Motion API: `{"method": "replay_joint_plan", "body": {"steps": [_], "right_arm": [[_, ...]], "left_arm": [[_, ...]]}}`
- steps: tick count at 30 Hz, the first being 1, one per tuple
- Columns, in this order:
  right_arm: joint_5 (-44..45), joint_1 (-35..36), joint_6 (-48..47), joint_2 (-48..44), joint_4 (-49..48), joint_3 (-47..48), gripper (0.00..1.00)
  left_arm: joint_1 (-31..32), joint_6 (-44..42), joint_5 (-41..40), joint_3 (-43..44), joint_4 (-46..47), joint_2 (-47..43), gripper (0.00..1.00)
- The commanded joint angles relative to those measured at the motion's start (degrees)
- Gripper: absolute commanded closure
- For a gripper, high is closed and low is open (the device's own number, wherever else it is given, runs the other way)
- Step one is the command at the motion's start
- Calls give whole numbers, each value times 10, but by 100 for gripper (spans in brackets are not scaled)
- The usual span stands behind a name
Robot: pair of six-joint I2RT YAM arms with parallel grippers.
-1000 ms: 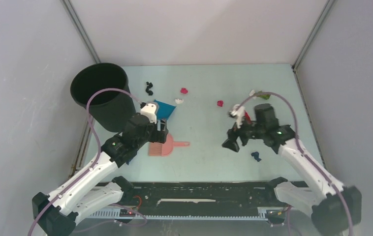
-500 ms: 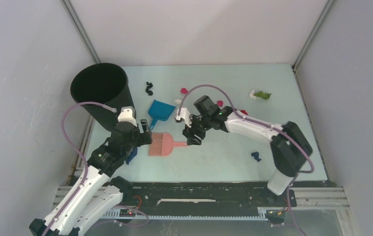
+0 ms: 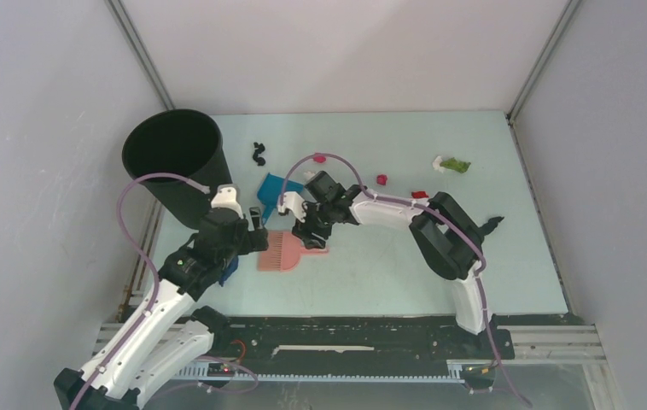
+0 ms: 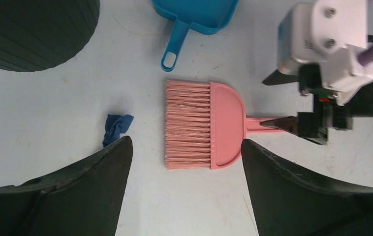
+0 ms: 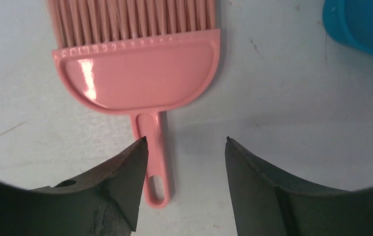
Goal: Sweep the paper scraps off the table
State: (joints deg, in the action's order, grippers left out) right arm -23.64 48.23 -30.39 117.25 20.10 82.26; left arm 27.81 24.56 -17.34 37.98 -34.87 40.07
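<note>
The right gripper [image 5: 185, 141] hangs open over the brush [image 5: 135, 73] handle, low in the frame. Next, I think, it must center and pinch it.

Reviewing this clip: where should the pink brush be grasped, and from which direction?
By its thin handle, from above at a tilt. The pink brush lies flat on the table, and only that narrow stem fits between the jaws; the broad head would not. The right pincer hangs open over the handle, off-centre near one jaw, so a slight shift probably helps.
</note>
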Motion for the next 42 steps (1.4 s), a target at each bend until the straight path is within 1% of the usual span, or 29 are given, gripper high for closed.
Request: {"method": "replay_joint_plan", "body": {"steps": [1, 4, 7, 17, 20, 24, 27, 30, 32, 37, 42], "right_arm": [[3, 9, -16, 26, 12, 48, 34], [5, 11, -17, 41, 17, 56, 37], [9, 12, -18, 45, 20, 57, 42], [3, 14, -40, 49, 59, 50, 51], [0, 17, -35, 38, 70, 45, 49], [-24, 24, -21, -13, 78, 32, 46], [-27, 33, -30, -33, 102, 31, 42], [14, 46, -50, -29, 108, 20, 39], [36, 51, -59, -18, 103, 13, 39], [57, 51, -54, 16, 97, 15, 39], [75, 51, -41, 22, 90, 11, 45]], "left_arm": [[-9, 4, 28, 10, 22, 5, 12], [-13, 0, 36, 14, 17, 19, 12], [-13, -3, 38, 17, 14, 26, 12], [-13, -5, 30, 17, 13, 22, 12], [-13, -8, 26, 17, 10, 20, 12], [-13, -11, 21, 16, 9, 12, 12], [-13, -10, 22, 15, 9, 10, 11], [-13, -11, 27, 16, 10, 14, 12], [-13, -10, 27, 17, 10, 15, 12], [-13, -12, 24, 15, 9, 10, 11], [-13, -17, 20, 15, 8, 8, 11]]}}
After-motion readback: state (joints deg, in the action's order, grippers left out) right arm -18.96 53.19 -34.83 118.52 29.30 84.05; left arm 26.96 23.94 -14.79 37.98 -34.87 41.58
